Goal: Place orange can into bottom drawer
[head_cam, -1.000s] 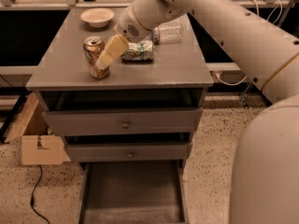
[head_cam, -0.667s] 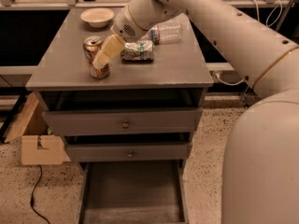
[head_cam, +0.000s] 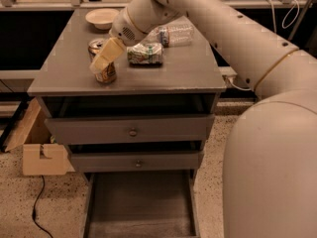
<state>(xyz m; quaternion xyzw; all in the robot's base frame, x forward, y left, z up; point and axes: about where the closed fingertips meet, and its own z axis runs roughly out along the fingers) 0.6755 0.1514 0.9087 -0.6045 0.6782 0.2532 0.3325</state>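
Gripper (head_cam: 103,59) was at can (head_cam: 107,75), slanting down across its front; it was not clamped on it; could not tell how far it was spread. Can stood upright at left front of cabinet top (head_cam: 188,71). Drawer (head_cam: 141,205) was pulled out at floor level below. Crushed can (head_cam: 144,53) lay just right of can; bottle (head_cam: 173,33) and bowl (head_cam: 101,18) sat behind.

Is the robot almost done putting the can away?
Not yet. Done: the wide grey bottom drawer is pulled open. In hand: the gripper is at the small orange-gold metal can, which stands on the grey cabinet top. Left: lift it and lower it into the drawer.
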